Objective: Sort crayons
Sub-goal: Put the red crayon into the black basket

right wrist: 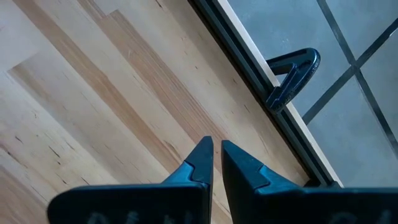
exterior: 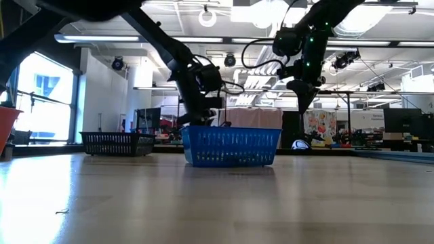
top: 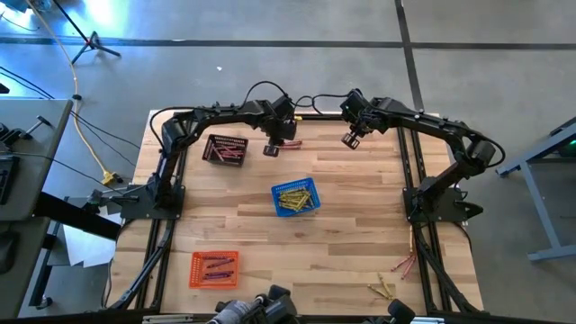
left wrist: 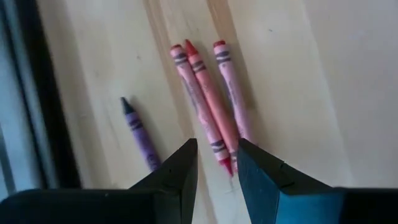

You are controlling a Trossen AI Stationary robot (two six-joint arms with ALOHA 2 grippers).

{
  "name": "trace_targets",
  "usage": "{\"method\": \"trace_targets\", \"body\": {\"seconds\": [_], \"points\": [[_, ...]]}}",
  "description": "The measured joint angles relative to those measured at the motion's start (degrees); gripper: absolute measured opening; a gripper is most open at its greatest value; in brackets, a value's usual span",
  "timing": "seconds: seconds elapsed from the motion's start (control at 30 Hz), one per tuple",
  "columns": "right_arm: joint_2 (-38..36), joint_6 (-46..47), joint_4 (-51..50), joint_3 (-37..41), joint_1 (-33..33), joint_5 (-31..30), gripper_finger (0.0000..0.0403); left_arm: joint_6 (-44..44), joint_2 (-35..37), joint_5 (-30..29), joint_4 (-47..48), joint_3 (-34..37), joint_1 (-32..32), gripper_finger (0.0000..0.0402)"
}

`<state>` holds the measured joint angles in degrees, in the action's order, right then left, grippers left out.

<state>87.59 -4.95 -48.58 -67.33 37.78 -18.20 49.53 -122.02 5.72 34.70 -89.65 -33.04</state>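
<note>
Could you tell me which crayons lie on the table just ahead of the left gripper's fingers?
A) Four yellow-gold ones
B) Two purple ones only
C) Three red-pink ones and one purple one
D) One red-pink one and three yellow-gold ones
C: the left wrist view shows three red-pink crayons side by side and one purple crayon apart from them, just beyond the open left gripper.

Three baskets on the table (top: 342,234): one basket (top: 225,148) near the far left, a second basket (top: 295,198) at centre, a third basket (top: 214,268) near the front left, each holding crayons. Left gripper (top: 272,148) sits between the first two, over loose crayons (left wrist: 208,102) by the far edge. Right gripper (top: 350,139) hangs farther right. More crayons (top: 396,274) lie front right.
</note>
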Motion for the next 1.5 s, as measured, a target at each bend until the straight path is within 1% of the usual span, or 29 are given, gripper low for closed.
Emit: {"method": "trace_targets", "body": {"seconds": [0.17, 0.33, 0.43, 0.57, 0.67, 0.87, 1.23, 1.5], "points": [[0.0, 0.0, 0.0, 0.0, 0.0, 0.0, 0.0016, -2.1, -1.0, 2.6, -0.2, 0.0, 0.0, 0.0100], [0.0, 0.0, 0.0, 0.0, 0.0, 0.0, 0.0016, -3.0, -1.0, 2.8, -1.5, 0.0, 0.0, 0.0100], [0.0, 0.0, 0.0, 0.0, 0.0, 0.0, 0.0016, -5.0, -1.4, 2.8, -2.3, -0.1, -0.1, 0.0100], [0.0, 0.0, 0.0, 0.0, 0.0, 0.0, 0.0016, -9.8, -2.7, 3.6, -2.1, -0.1, -0.1, 0.0100], [0.0, 0.0, 0.0, 0.0, 0.0, 0.0, 0.0016, -11.9, -2.9, 6.0, -1.3, -0.1, -0.1, 0.0100], [0.0, 0.0, 0.0, 0.0, 0.0, 0.0, 0.0016, -12.1, -3.3, 6.4, 0.8, 0.0, 0.4, 0.0099], [0.0, 0.0, 0.1, 0.0, 0.0, 0.0, 0.0016, -13.3, -3.3, 5.7, 0.1, 0.0, 0.6, 0.0099], [0.0, 0.0, 0.0, 0.0, 0.0, 0.0, 0.0016, -13.3, -3.3, 5.6, 1.4, -1.9, 0.6, 0.0099]]}}
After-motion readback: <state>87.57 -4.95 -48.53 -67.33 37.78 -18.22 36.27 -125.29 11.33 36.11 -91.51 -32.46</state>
